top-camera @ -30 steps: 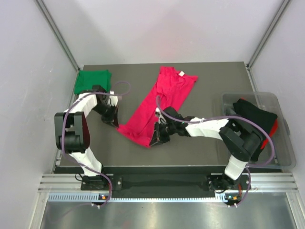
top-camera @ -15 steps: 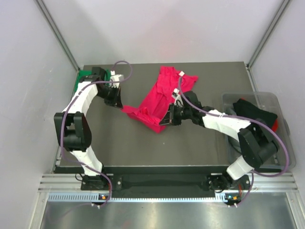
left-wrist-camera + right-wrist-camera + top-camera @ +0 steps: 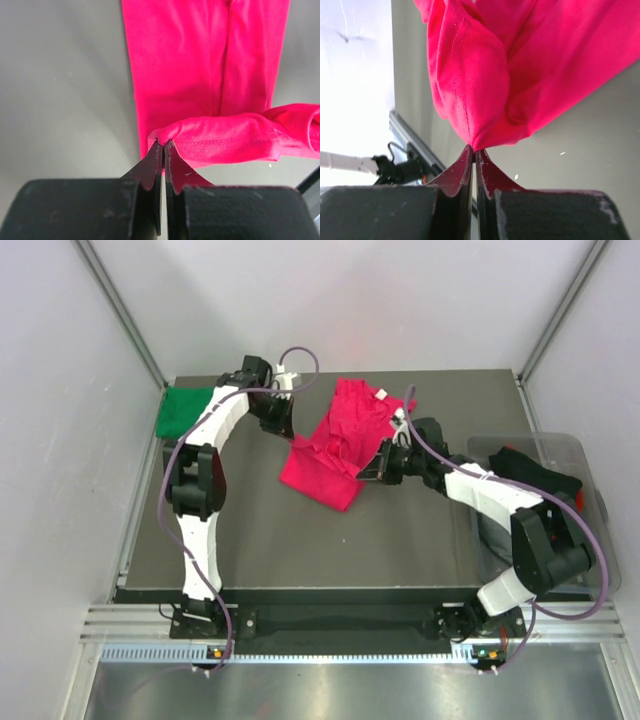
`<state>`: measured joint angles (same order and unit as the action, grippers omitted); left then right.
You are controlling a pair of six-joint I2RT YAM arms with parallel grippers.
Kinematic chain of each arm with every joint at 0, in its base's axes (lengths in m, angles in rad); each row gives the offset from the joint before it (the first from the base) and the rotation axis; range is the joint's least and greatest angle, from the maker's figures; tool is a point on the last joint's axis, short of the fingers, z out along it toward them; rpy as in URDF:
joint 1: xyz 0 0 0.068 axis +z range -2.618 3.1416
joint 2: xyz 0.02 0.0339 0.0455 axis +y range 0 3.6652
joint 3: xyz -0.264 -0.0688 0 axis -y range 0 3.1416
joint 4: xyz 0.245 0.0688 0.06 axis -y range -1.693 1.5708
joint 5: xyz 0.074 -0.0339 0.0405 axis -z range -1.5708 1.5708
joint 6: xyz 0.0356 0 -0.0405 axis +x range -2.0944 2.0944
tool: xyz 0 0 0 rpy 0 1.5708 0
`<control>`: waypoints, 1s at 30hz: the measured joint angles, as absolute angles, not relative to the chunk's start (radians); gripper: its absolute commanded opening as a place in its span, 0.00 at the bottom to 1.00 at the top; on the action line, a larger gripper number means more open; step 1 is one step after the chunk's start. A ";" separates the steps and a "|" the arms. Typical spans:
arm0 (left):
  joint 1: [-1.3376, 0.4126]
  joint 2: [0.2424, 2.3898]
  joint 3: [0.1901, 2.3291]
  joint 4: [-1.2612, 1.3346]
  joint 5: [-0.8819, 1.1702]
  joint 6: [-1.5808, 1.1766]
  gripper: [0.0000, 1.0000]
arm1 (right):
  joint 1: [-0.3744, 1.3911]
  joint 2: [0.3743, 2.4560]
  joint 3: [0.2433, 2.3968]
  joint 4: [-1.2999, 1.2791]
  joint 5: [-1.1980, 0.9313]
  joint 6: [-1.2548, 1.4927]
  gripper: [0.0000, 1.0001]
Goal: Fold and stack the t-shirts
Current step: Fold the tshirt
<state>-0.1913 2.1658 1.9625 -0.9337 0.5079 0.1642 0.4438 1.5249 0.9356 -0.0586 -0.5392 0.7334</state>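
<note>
Overhead, top view: crimson-pink cloth t-shirt (image 3: 335, 450) lies in the centre and upper half of the dark grey table (image 3: 250, 540). A second back its hem trailed toward lower centre of frame; half a second back it was already partway up. The hem has since been carried up-frame over the body, so the shirt now reads roughly half its earlier length. White neck label (image 3: 381, 393) is exposed at the top. Left gripper (image 3: 285, 426) sits at the cloth's left edge, about midway down, right gripper (image 3: 384, 466) at its right edge; both arms have swung up-frame with the hem. Folded emerald green t-shirt (image 3: 185, 410) lies in the table's upper-left corner, well apart from the pink one. Clear plastic bin (image 3: 590, 540) at right edge holds dark garments.

Left wrist view: fingers (image 3: 151, 167) are pressed together on a hem corner at lower centre. The stitched edge rolls off to the right, raised above the flat layer beneath.

Right wrist view: fingers (image 3: 454, 175) are pinched tight on a bunched fold. Cloth fills the upper frame above the tips and looks lifted off the table.

Judgement: the crosswise fold is about midway, with the hem neither laid flat nor released. Stacking with the green shirt remains.
</note>
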 measured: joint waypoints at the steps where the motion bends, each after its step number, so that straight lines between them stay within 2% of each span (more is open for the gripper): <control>1: -0.196 2.176 1.983 -0.932 0.507 0.159 0.00 | 0.432 1.523 0.936 -0.054 -0.538 0.727 0.00; 12: -0.233 2.322 2.218 -0.898 0.501 0.129 0.00 | 0.356 1.554 0.937 -0.013 -0.503 0.663 0.00; 19: -0.251 2.411 2.293 -0.899 0.477 0.129 0.00 | 0.320 1.642 0.947 0.007 -0.488 0.627 0.00; 25: -0.251 2.449 2.328 -0.867 0.445 0.127 0.00 | 0.290 1.757 1.040 0.015 -0.475 0.579 0.00; 27: -0.252 2.468 2.359 -0.855 0.427 0.126 0.24 | 0.284 1.806 1.090 0.013 -0.473 0.558 0.05; 28: -0.252 2.479 2.376 -0.849 0.416 0.129 0.31 | 0.282 1.831 1.117 0.011 -0.476 0.549 0.11; 29: -0.255 2.485 2.383 -0.836 0.400 0.128 0.37 | 0.281 1.849 1.138 0.009 -0.476 0.542 0.25; 30: -0.257 2.488 2.389 -0.823 0.384 0.129 0.48 | 0.280 1.868 1.155 0.012 -0.476 0.532 0.32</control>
